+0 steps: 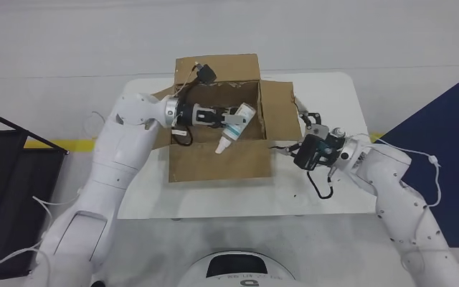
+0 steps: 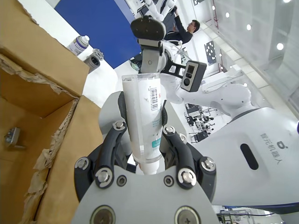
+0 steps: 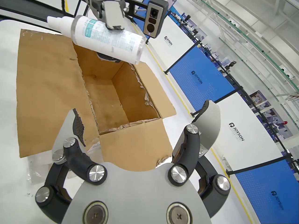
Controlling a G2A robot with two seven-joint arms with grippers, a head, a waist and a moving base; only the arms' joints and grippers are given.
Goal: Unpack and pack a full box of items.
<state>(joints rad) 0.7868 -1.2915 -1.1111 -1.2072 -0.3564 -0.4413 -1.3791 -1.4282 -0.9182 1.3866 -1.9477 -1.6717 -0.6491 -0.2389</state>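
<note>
White table (image 1: 323,93) has the open box (image 1: 215,163) mid-frame. My left gripper (image 1: 229,117) squeezes a bottle (image 1: 238,123) over it. Further right, my right gripper (image 1: 290,148) is wide open, holding nothing. I think unpacking isn't done: a metal bit (image 2: 12,138) lies inside.

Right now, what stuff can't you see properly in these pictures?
The box floor: top view, the left end effector and the tube it holds cover much of it.
The tube's cap: left wrist view, mostly tucked behind the end effector's plate.
The spray can: left wrist view, its bottom sits behind a box flap.
A small metal piece on the cardboard: left wrist view, too small to name.
</note>
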